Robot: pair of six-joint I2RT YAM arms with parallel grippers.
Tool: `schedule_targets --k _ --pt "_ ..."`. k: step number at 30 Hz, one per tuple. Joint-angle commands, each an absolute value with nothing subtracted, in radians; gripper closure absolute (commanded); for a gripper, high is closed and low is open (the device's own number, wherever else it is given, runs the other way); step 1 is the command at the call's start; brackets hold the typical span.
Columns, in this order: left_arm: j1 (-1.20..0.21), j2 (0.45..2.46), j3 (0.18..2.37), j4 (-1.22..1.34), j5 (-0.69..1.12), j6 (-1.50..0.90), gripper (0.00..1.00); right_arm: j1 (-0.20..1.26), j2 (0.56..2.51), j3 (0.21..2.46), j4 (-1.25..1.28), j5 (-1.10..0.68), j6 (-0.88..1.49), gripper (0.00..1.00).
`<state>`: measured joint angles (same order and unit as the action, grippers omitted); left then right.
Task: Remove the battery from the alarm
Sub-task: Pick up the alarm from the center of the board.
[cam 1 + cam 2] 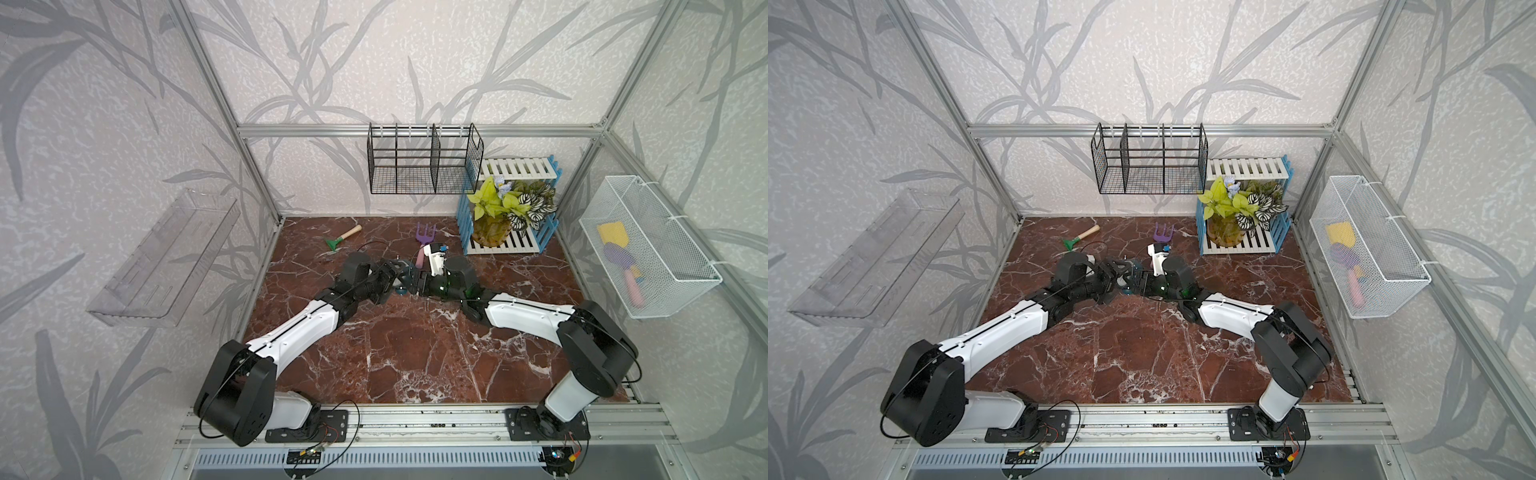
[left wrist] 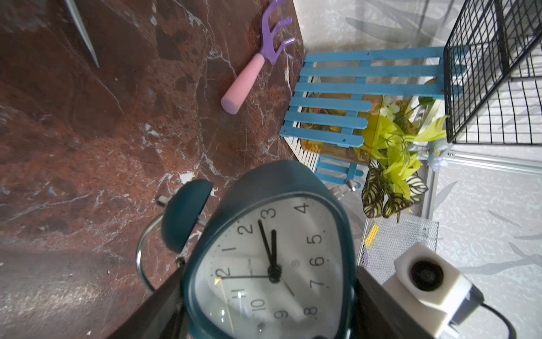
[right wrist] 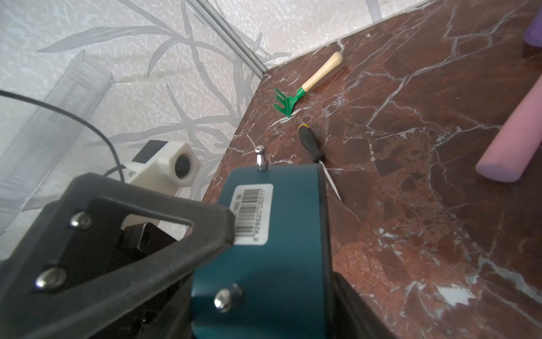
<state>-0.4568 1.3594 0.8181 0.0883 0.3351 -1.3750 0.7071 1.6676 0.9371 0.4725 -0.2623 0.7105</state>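
— Fingers (image 2: 164,305) of the left gripper (image 2: 268,281) stand fairly wide, one on each side of the alarm (image 2: 272,255), and both press on its teal case. I read that as a firm hold.

— Which way is it turned?

— In the left wrist view the white face looks straight at me. From the right wrist I see its underside, where one left finger (image 3: 123,234) bears on the barcode label (image 3: 252,214).

— And the right gripper?

— In a top view the right gripper (image 1: 417,284) meets the left one nose to nose over the middle of the marble table (image 1: 415,353), with the alarm between them. One of its fingers (image 3: 355,317) lies along the edge of the case. The other is hidden, so I cannot tell whether it clamps the case or only stands around it.

— What's nearby?

— A black-handled screwdriver (image 3: 318,160) lies flat on the table near the alarm. Farther back there is a green rake (image 3: 312,79) with a wooden handle. A purple rake (image 2: 252,67) with a pink handle lies close to the blue-and-white slatted stand (image 1: 521,168) that holds a plant (image 1: 507,203).
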Motion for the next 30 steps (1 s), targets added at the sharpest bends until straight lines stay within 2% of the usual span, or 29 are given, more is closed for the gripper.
schedule_targets --k 1,5,11,15,20,25,30 --pt "-0.463 1.322 0.815 0.149 0.359 -1.382 0.19 0.712 1.682 0.977 0.509 -0.278 0.792 0.56" --pt "-0.459 1.296 0.812 0.144 0.349 -1.367 0.0 0.711 1.682 0.962 0.557 -0.293 0.819 0.6" --pt "-0.386 1.167 0.773 0.157 0.306 -1.271 0.0 0.683 1.643 0.914 0.638 -0.306 0.88 0.61" --pt "-0.346 1.038 0.725 0.104 0.202 -1.152 0.0 0.622 1.615 0.858 0.711 -0.326 0.977 0.62" --pt "-0.274 0.935 0.612 0.197 0.263 -1.039 0.0 0.539 1.595 0.821 0.72 -0.376 1.134 0.62" --pt "-0.327 0.882 0.635 0.152 0.257 -0.487 0.0 0.428 1.552 0.851 0.47 -0.495 1.371 0.61" --pt "-0.549 0.847 0.544 0.267 0.183 0.133 0.0 0.399 1.481 0.886 0.164 -0.528 1.489 0.6"
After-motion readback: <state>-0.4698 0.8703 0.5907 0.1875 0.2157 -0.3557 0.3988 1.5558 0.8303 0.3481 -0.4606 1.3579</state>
